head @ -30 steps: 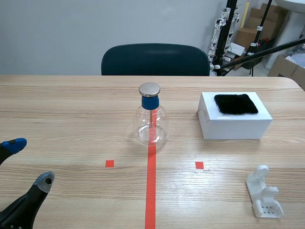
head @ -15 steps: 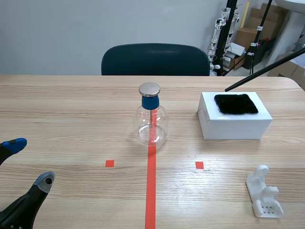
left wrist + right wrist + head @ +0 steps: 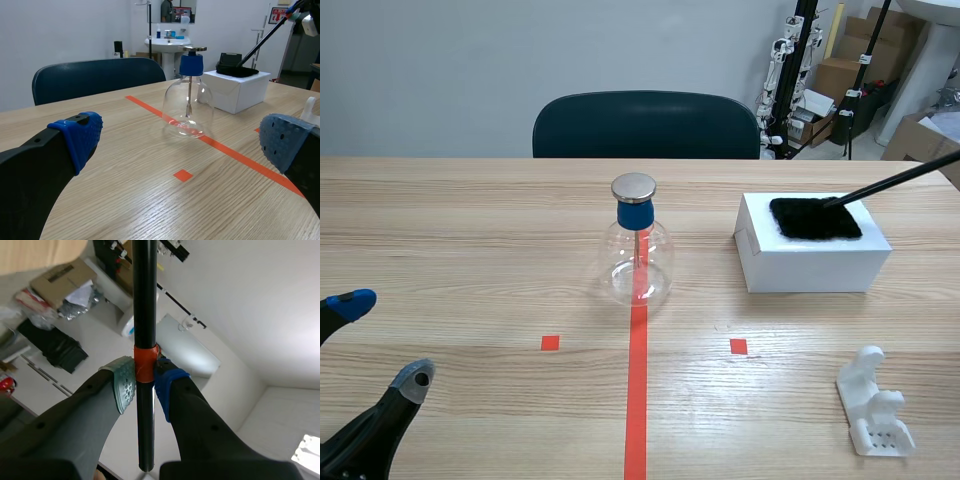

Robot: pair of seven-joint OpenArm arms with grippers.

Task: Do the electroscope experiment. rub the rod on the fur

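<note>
A thin black rod (image 3: 895, 181) slants in from the right edge of the scene view, its tip resting on the black fur (image 3: 814, 217) that lies on top of a white box (image 3: 810, 257). In the right wrist view my right gripper (image 3: 145, 380) is shut on the rod (image 3: 143, 300) at its orange band. The glass electroscope flask (image 3: 636, 250) with a blue neck and metal disc stands mid-table on the red tape line. My left gripper (image 3: 375, 340) sits open low at the left, well short of the flask (image 3: 188, 97); the fur (image 3: 236, 70) and rod (image 3: 262, 37) show beyond it.
A white plastic stand (image 3: 874, 404) lies at the front right of the table. A dark chair (image 3: 645, 124) stands behind the far edge. Cardboard boxes and tripod stands fill the back right of the room.
The rod has swung down from above the box until its tip touches the fur. The left arm has not moved.
</note>
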